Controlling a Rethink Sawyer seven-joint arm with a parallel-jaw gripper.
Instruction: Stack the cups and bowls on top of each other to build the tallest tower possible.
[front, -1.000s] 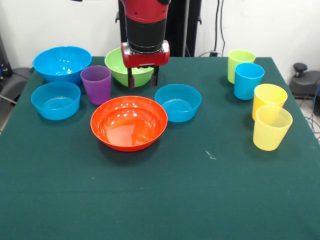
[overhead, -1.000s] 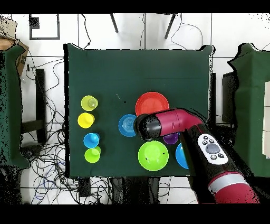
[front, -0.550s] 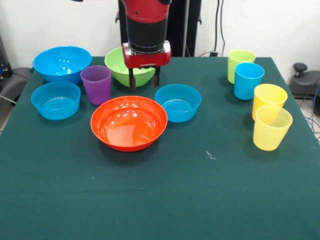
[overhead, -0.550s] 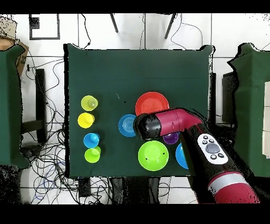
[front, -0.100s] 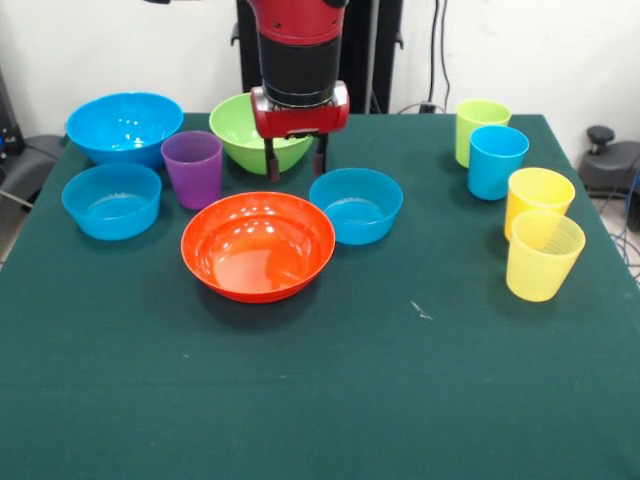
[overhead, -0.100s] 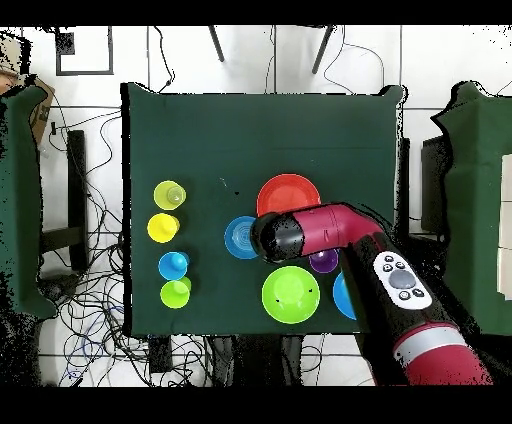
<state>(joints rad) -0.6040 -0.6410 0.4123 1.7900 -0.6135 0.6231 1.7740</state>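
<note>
Tool (front, -0.100s: 296, 160): hanging empty, its two dark fingers standing apart, above the gap between the bowls; nothing is being gripped.
Key relation: the small blue bowl (front, -0.100s: 356, 205) is lying at about 4 o'clock from the tool in the front view, just beside it; the orange bowl (front, -0.100s: 258, 245) is sitting at 6 o'clock, the purple cup (front, -0.100s: 192, 168) at 9 o'clock.
Likely target: judging by nearness, probably the small blue bowl, though the overhead view is hiding the fingertips under the arm.
Small blue bowl, look: round, glossy, mouth up, resting flat on the tabletop (front, -0.100s: 320, 390); no long axis, so any rim point is serving.
Tower: not yet begun; every piece is standing singly.
Other cups: lime green cup (front, -0.100s: 480, 130), blue and two yellow grouped at 3 o'clock, well apart.
</note>
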